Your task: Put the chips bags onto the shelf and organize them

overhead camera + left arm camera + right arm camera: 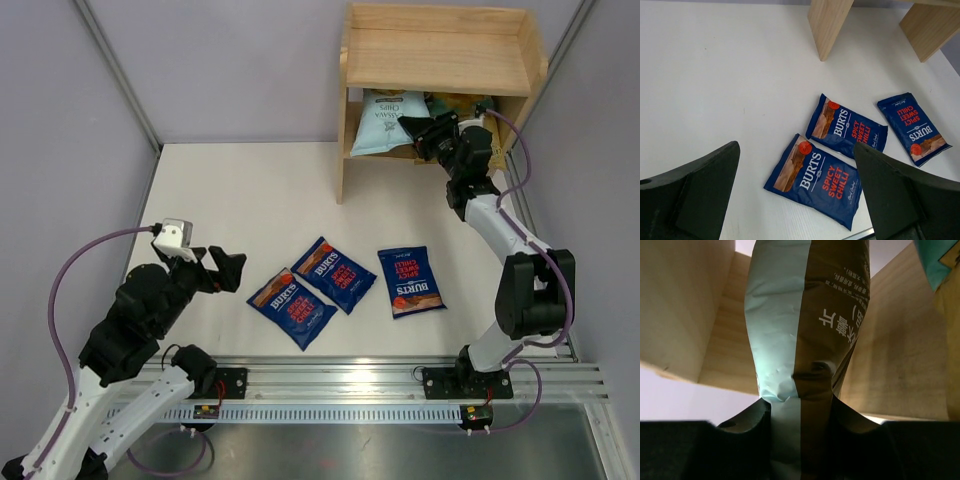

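Note:
Three dark blue Burts chips bags lie flat on the white table: left (292, 307) (815, 180), middle (334, 274) (847, 127), right (410, 281) (912, 127). My left gripper (225, 270) (796, 147) hovers open above and to the left of them, holding nothing. The wooden shelf (440, 50) stands at the back right. A light blue bag (385, 122) leans in its lower tier. My right gripper (430, 130) (799, 405) reaches into that tier, shut on the light blue bag (455, 103) (805, 315). Its silver and brown back faces the right wrist camera.
The shelf's side panels (827, 25) (930, 27) rest on the table behind the blue bags. Wooden shelf walls (675, 305) close in on both sides of the held bag. Grey walls and an aluminium frame post (115, 70) bound the table.

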